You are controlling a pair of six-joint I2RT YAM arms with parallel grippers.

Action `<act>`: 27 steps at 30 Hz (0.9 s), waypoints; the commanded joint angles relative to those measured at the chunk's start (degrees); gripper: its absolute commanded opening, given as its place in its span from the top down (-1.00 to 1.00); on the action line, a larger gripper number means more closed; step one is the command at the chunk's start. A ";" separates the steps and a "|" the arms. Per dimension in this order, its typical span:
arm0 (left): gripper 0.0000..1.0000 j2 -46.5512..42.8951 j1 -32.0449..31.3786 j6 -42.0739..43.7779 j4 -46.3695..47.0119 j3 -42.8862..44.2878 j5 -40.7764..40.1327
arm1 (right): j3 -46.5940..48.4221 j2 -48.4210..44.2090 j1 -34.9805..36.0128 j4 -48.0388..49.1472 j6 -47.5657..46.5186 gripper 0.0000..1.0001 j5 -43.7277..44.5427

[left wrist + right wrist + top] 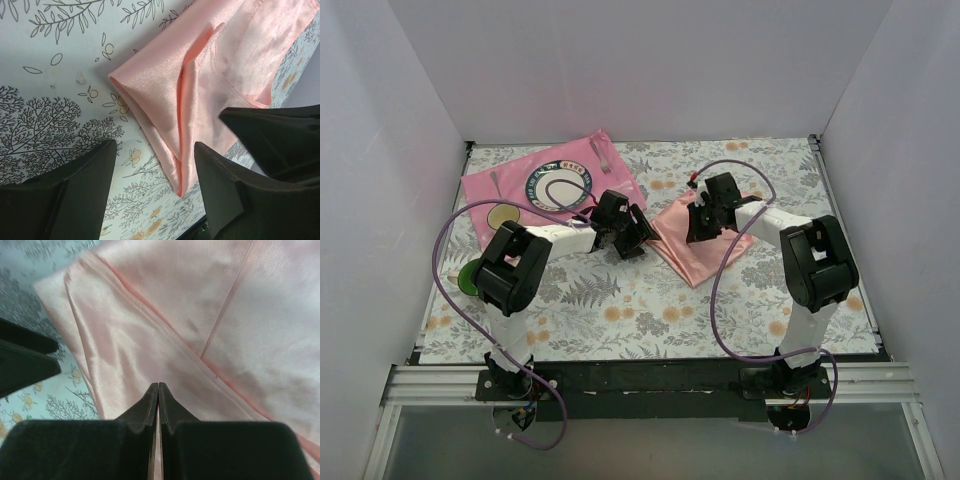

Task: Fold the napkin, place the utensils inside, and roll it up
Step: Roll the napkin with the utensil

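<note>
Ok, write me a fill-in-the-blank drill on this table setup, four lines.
1. The plate sits on the hot-pink ___.
2. In the top view, the salmon-pink napkin lies to the ___ of that mat.
3. The left end effector has its fingers ___, at the napkin's edge.
4. The right end effector has its fingers pressed ___ over the napkin.

Missing words: mat; right; open; shut.

Top camera: high behind both arm bases, looking down over the whole table [620,310]. Left wrist camera: close, facing down at napkin [210,75] corner. Right wrist camera: closer, same napkin fills frame; both wrist views share that corner
</note>
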 commanded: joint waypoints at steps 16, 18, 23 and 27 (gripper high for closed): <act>-0.28 -3.26 0.12 0.59 -0.18 -0.37 0.60 | 6.55 1.03 0.81 -4.26 -2.56 0.84 1.61; -0.27 -3.34 0.04 0.59 -0.18 -0.29 0.52 | 4.97 1.29 0.81 -3.91 -2.30 0.85 2.04; -0.28 -2.99 0.12 0.68 -0.01 -0.46 0.52 | -0.56 0.59 1.69 -1.28 -1.16 0.85 2.58; -0.28 -2.12 -0.05 0.06 0.52 -0.81 0.78 | -3.64 3.48 2.57 2.06 -0.19 0.86 0.91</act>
